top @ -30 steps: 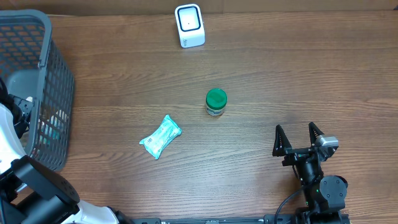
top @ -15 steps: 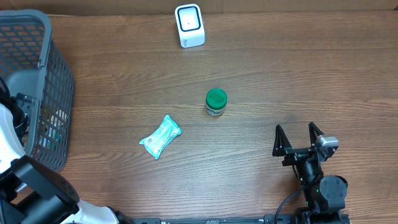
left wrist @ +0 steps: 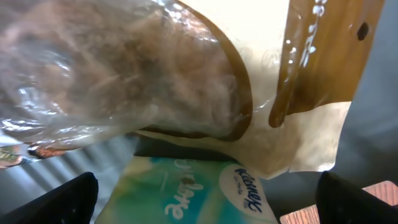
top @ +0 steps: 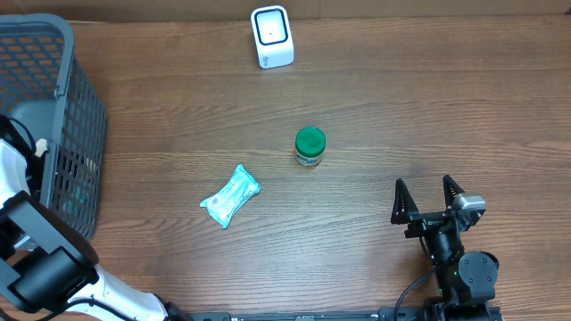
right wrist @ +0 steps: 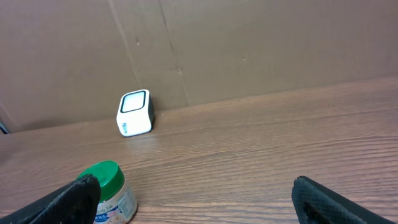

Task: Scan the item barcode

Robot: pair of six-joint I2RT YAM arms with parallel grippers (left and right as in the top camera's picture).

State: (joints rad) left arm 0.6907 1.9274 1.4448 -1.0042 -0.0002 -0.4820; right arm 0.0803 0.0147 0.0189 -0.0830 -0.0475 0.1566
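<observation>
Far left of the green-lidded jar (top: 310, 146), at the table's (top: 446, 107) left edge: a grey mesh basket (top: 62, 53), tall walls on all sides. Inside it, the left gripper (left wrist: 211, 199), fingers spread wide with nothing between the tips, one at each lower corner of the wrist view. Right under it, a clear snack bag (left wrist: 186, 81) with a brown and gold header, overlapping a teal Kleenex pack (left wrist: 186, 186). Little free room in there.

Left of the jar and nearer the front edge: a teal tissue pack (top: 230, 196), lying flat at a slant, apart from the jar, bare wood all around.

Behind the jar, slightly left, close to the table's back edge: the white scanner (top: 272, 37), upright, just in front of a cardboard wall (right wrist: 249, 43). Open wood between jar and scanner.

Right of the jar, toward the front edge: the right gripper (top: 426, 201), fingers wide apart and empty, pointing toward the back. Broad bare wood behind it and to its right, out to the table's right edge.
</observation>
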